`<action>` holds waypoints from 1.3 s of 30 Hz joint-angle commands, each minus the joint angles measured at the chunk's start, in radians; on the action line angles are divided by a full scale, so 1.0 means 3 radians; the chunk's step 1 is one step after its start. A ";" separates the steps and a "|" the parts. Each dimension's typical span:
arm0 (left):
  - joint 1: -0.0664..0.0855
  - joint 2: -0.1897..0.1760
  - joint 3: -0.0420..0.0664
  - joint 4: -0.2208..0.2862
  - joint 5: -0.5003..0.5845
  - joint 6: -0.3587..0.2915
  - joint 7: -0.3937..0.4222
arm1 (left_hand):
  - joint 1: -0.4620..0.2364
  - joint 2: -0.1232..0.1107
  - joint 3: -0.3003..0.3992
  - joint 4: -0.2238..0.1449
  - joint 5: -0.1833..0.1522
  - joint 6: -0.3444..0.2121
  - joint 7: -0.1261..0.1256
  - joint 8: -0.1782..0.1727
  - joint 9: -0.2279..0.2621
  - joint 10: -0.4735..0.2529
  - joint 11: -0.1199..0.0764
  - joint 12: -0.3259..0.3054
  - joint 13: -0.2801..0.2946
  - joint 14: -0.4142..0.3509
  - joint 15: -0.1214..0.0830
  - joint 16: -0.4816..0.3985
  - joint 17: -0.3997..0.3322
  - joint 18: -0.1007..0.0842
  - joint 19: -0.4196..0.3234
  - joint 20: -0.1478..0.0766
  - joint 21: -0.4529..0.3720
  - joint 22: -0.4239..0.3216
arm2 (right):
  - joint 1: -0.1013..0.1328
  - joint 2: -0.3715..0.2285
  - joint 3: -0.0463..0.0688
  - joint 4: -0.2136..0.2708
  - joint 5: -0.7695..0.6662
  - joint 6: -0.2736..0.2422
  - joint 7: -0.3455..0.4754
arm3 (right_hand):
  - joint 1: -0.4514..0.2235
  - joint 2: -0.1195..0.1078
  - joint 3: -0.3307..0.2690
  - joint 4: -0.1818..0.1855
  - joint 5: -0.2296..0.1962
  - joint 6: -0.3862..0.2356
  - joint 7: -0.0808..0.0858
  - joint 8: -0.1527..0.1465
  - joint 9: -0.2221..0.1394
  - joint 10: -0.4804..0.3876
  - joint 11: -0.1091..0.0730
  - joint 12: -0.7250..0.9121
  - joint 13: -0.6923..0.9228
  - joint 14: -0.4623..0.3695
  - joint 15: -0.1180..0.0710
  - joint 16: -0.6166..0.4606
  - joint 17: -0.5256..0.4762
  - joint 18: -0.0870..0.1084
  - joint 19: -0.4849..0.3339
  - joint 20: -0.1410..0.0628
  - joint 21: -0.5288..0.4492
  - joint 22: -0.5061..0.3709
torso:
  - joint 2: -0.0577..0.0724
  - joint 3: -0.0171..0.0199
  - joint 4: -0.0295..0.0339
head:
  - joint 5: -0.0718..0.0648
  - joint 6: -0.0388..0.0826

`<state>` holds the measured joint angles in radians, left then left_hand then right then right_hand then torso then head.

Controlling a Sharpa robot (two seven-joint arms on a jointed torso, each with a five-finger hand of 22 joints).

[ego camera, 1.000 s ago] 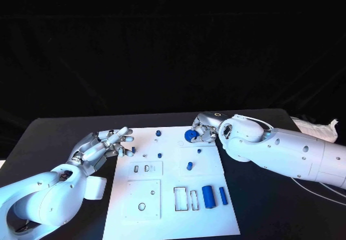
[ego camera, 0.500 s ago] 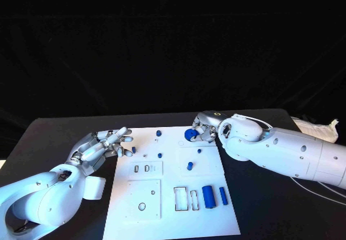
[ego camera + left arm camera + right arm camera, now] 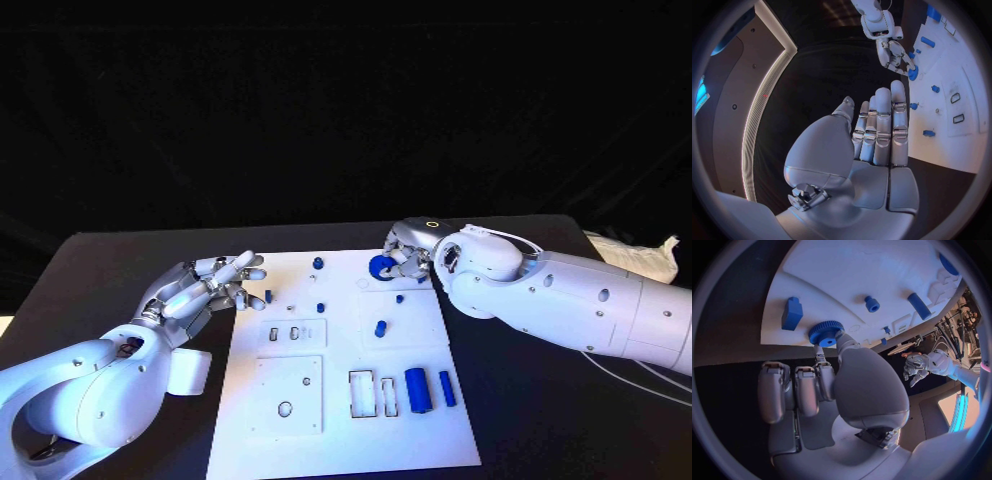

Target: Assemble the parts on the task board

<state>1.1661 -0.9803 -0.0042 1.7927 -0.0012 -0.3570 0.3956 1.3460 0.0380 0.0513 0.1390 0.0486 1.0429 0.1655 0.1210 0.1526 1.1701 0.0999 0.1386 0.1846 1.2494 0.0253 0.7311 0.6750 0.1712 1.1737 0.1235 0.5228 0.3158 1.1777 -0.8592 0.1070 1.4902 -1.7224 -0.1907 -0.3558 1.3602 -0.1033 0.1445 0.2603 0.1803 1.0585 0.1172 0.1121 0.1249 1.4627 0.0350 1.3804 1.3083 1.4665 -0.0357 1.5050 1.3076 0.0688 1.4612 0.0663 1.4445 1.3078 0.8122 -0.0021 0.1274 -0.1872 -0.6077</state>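
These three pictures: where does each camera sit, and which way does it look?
Head view: on the head, looking down at the board; both arms enter.
Left wrist view: behind the left hand, facing the board's edge.
Right wrist view: behind the right hand, facing the blue gear it pinches.
Shared: all three show that gear.
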 commanded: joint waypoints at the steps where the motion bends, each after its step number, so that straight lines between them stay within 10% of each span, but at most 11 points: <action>1: 0.0003 -0.0001 0.0002 0.0007 0.0001 0.0078 0.0011 | 0.0032 -0.0003 0.0006 -0.0022 0.0003 -0.0014 0.0003 -0.0013 0.0005 -0.0019 -0.0006 -0.0023 0.0004 -0.0017 -0.0006 -0.0010 0.0003 0.0022 -0.0021 0.0008 0.0011 0.0003 | -0.0011 0.0007 -0.0007 0.0005 -0.0156 0.0054 -0.0087 | 0.0065 0.0085 0.0040 -0.0066 -0.0013 0.0056 -0.0021 0.0024 0.0019 0.0081 -0.0031 0.0023 0.0365 0.0277 -0.0036 0.0016 0.0508 -0.0053 0.0038 -0.0024 0.0022 0.0013 | -0.0001 -0.0001 0.0002 | -0.0006 0.0000; 20: 0.0002 -0.0002 0.0002 0.0005 0.0001 0.0077 0.0001 | 0.0051 0.0006 0.0020 -0.0038 0.0004 -0.0014 0.0002 -0.0016 0.0007 -0.0020 -0.0007 -0.0030 0.0003 -0.0022 -0.0006 -0.0010 0.0008 0.0023 -0.0031 0.0009 0.0019 0.0011 | -0.0020 0.0054 -0.0006 0.0338 -0.0408 -0.0506 -0.0069 | 0.0098 0.0119 0.0174 -0.0146 0.0091 0.0084 -0.0031 -0.0004 0.0017 0.0102 -0.0044 0.0063 0.0416 0.0280 -0.0049 0.0029 0.0532 -0.0058 0.0047 -0.0043 0.0034 0.0037 | 0.0002 0.0002 0.0004 | 0.0006 0.0012; 39: 0.0002 0.0009 0.0002 0.0017 0.0001 0.0084 -0.0014 | 0.0078 0.0020 0.0044 -0.0059 0.0004 -0.0013 0.0001 -0.0021 0.0008 -0.0020 -0.0007 -0.0039 0.0002 -0.0026 -0.0006 -0.0010 0.0015 0.0025 -0.0042 0.0010 0.0031 0.0024 | -0.0016 0.0512 -0.0065 0.0222 -0.0607 -0.0412 -0.0002 | 0.0077 0.0108 0.0192 -0.0148 0.0096 0.0060 -0.0019 -0.0028 0.0010 0.0097 -0.0035 0.0055 0.0413 0.0280 -0.0044 0.0031 0.0535 -0.0056 0.0042 -0.0041 0.0029 0.0027 | 0.0005 0.0003 0.0010 | 0.0045 0.0007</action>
<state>1.1660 -0.9797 -0.0042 1.7958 -0.0012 -0.3538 0.3883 1.3592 0.0434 0.0649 0.1255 0.0485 1.0429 0.1655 0.1210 0.1540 1.1702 0.0999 0.1335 0.1845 1.2493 0.0254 0.7311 0.6781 0.1713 1.1702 0.1270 0.5267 0.3215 1.1726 -0.7115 0.0880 1.5636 -1.8723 -0.3190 -0.3646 1.3852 -0.0791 0.1950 0.2149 0.2035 1.0716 0.1139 0.0977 0.1258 1.4679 0.0298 1.3932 1.3079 1.4665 -0.0431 1.5088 1.3081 0.0689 1.4680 0.0594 1.4485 1.3077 0.8133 -0.0018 0.1298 -0.1752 -0.6051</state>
